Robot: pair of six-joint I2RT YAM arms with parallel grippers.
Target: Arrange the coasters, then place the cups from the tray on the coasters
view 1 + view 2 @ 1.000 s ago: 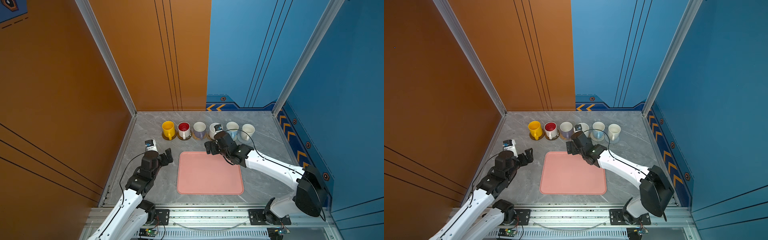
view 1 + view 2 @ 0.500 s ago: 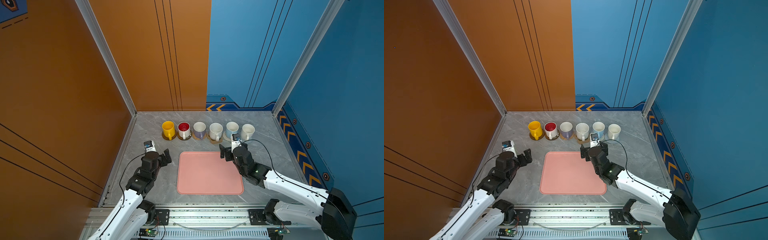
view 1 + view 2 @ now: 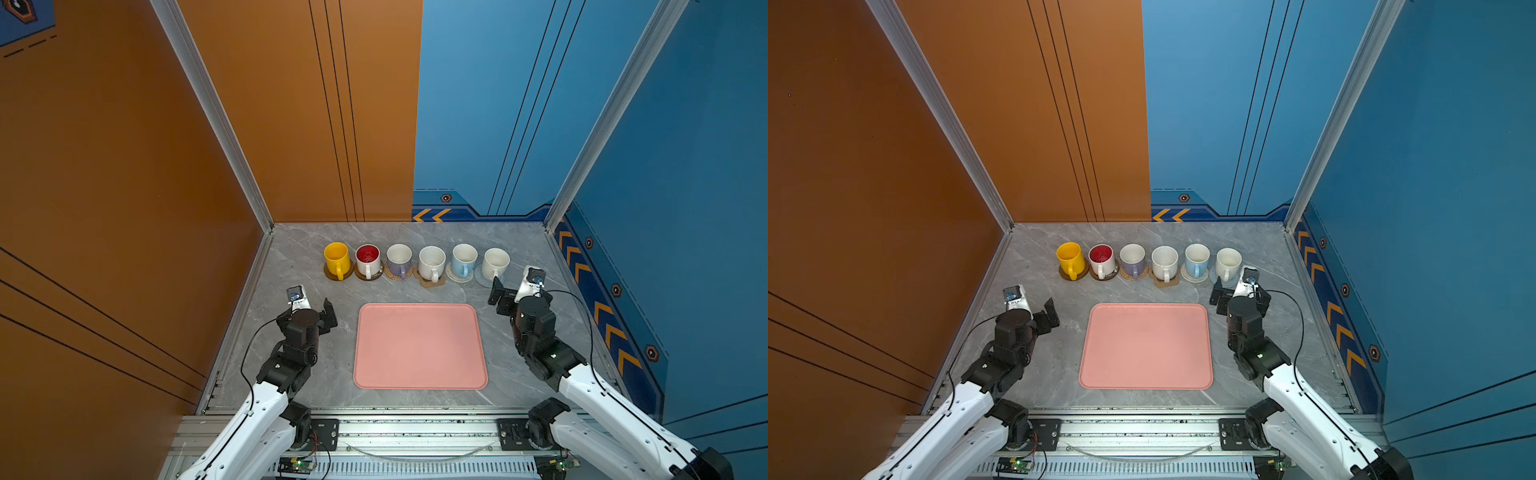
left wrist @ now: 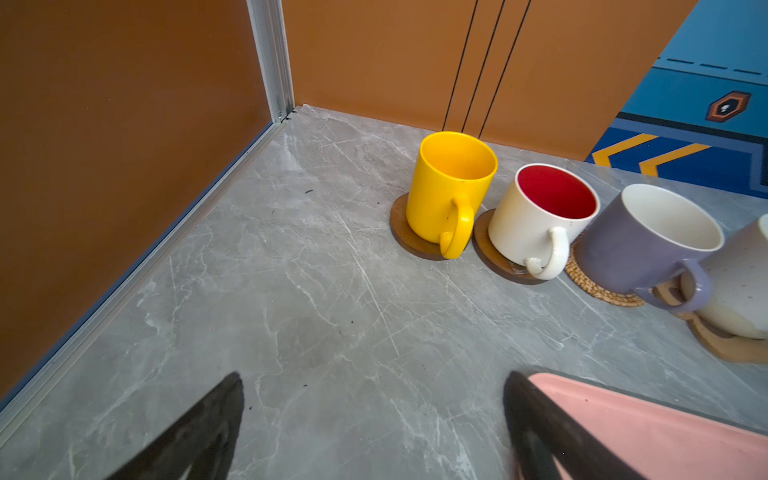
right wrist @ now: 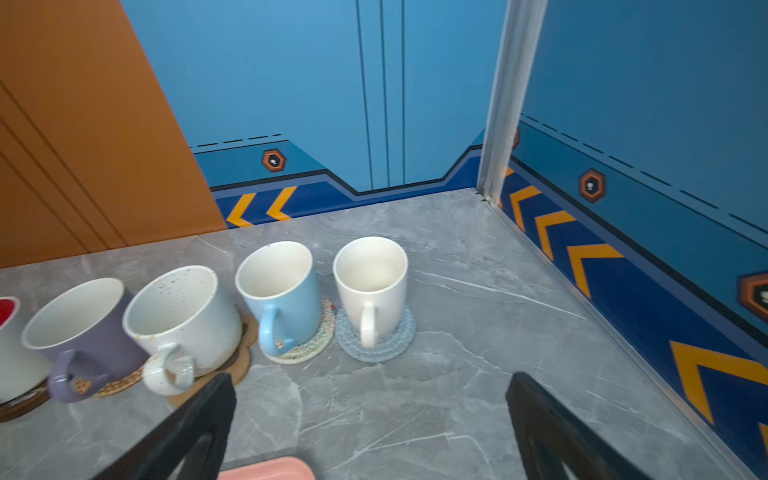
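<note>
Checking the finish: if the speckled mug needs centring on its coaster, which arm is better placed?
Right, probably: the right gripper, jaws open, sits nearer the speckled mug; the left gripper is farther, past the lavender mug.

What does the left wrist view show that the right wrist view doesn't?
Left wrist only: the yellow cup on a dark brown coaster. Right wrist only: the light blue cup on a cream woven coaster, and the plain white cup on a light blue woven coaster. Both: the lavender cup, the speckled cup, the red-inside cup (only a sliver in the right wrist view) and a corner of the pink tray.
</note>
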